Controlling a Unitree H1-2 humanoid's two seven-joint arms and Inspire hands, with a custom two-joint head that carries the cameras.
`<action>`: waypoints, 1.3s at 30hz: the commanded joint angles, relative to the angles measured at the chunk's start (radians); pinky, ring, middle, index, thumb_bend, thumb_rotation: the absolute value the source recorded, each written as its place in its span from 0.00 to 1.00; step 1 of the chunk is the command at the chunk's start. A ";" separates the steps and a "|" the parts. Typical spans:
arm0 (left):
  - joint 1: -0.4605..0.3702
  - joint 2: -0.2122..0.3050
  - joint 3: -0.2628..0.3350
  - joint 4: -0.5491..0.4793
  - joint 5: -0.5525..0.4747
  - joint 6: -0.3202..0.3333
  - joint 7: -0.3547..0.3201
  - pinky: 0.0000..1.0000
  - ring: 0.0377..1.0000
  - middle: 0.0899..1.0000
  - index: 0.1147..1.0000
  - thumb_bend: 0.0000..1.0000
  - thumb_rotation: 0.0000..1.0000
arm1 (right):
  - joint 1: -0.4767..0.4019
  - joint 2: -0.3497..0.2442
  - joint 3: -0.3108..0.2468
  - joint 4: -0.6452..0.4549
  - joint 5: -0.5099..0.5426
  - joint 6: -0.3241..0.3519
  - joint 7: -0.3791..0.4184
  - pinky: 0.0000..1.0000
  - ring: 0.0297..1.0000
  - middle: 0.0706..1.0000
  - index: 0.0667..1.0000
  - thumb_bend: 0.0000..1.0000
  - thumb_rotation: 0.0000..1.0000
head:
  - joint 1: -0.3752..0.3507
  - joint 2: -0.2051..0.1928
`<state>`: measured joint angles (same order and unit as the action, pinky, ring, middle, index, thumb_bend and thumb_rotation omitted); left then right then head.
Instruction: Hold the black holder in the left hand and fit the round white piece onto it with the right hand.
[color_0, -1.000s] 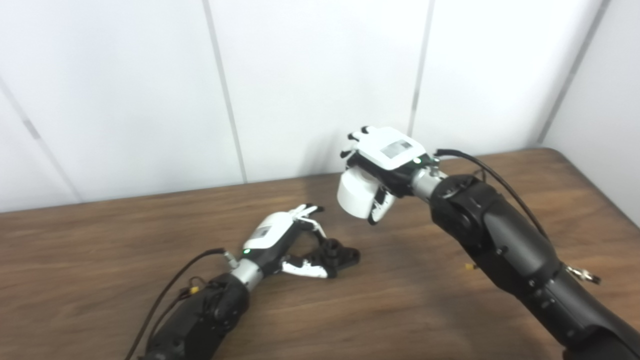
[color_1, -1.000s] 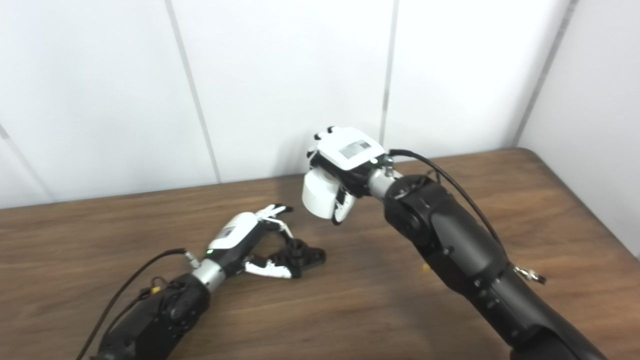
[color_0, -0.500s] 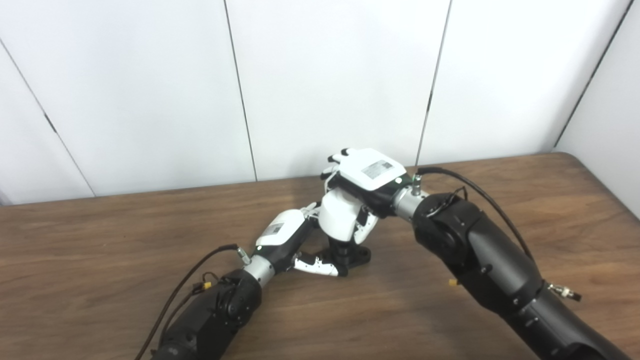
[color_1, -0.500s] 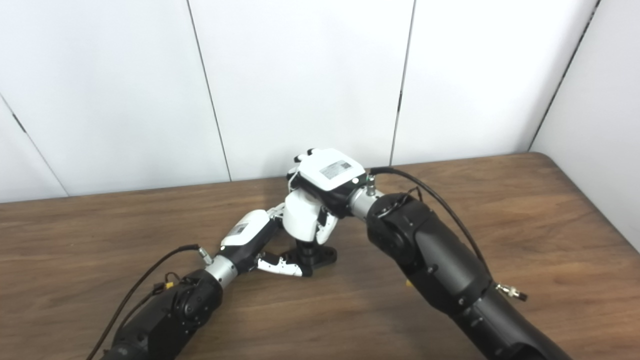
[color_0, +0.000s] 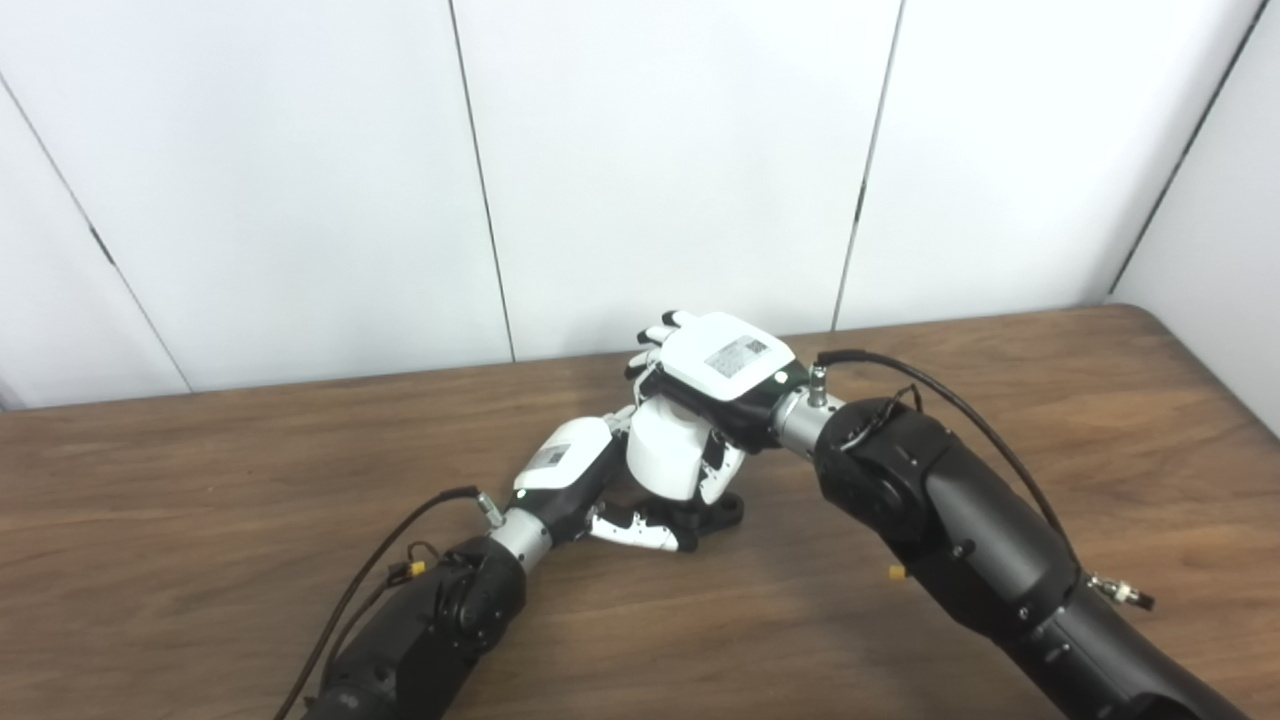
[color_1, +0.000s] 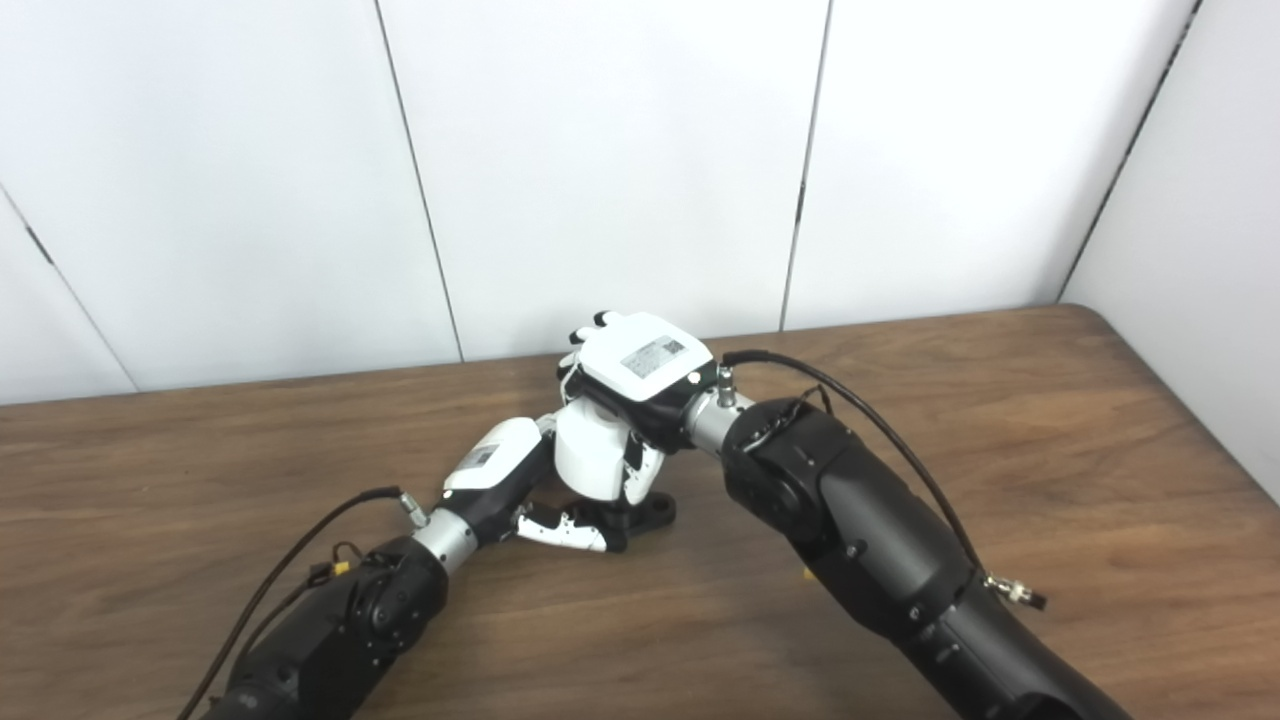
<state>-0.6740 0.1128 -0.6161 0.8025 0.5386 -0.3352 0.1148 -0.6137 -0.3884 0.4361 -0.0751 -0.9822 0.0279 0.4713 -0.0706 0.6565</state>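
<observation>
White piece (color_0: 664, 456) in right hand (color_0: 716, 376), atop black holder (color_0: 712, 512).

head cameras, looking down (side by side)

Round white piece (color_0: 664, 463) sits upright on the black holder (color_0: 712, 514), on the table.

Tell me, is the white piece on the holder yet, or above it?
On it, apparently: the round white piece, gripped by the right hand, sits right down over the black holder. Full seating cannot be told.
</observation>
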 joint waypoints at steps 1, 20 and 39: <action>0.082 -0.006 -0.057 0.058 0.070 0.101 -0.113 0.94 0.98 0.92 0.41 0.52 0.06 | -0.016 -0.008 -0.002 -0.028 0.015 -0.028 0.005 0.99 0.94 0.83 0.45 0.52 0.15 | -0.002 0.002; 0.090 0.014 -0.053 0.029 0.063 0.104 -0.126 0.91 0.97 0.92 0.41 0.52 0.06 | -0.035 -0.049 -0.005 -0.056 0.069 -0.056 0.130 0.96 0.91 0.86 0.45 0.52 0.15 | -0.033 0.022; 0.106 0.027 -0.052 -0.024 0.056 0.133 -0.155 0.92 0.97 0.93 0.42 0.52 0.06 | -0.025 -0.037 0.005 -0.031 0.053 -0.053 0.119 0.98 0.93 0.86 0.45 0.52 0.15 | -0.029 0.030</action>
<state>-0.6502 0.1325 -0.6175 0.7303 0.5498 -0.2864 0.1110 -0.6281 -0.4253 0.4331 -0.1101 -0.9269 -0.0127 0.5841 -0.0998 0.6857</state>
